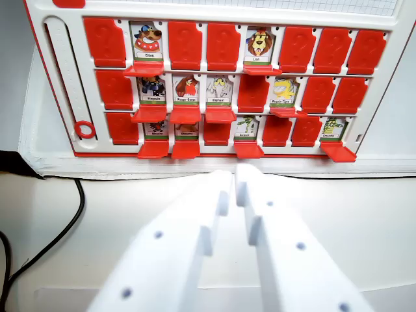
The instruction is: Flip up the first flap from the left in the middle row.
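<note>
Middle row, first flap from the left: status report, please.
Gripper nearly shut, empty, short of the board. Target flap untouched. Path clear.

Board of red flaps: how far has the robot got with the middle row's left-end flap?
The middle row's left-end red plastic flap stands upright, hiding its picture, possibly already flipped. In hand: nothing; the white fingers hover before the red-and-white game board, touching no flap. Left: possibly nothing.
</note>
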Robot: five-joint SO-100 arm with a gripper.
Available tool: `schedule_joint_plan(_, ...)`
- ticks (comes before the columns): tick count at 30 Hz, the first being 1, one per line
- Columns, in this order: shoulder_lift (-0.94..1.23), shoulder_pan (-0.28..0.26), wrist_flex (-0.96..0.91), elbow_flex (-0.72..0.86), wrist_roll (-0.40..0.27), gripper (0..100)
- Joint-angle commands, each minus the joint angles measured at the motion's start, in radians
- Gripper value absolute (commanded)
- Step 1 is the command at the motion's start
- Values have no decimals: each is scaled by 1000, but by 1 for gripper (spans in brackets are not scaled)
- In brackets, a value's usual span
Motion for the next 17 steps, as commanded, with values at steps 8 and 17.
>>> schedule_joint_plan(8,6,0,-35,-91,9,0)
schedule_joint_plan(17,44,0,-55,-46,-3,0)
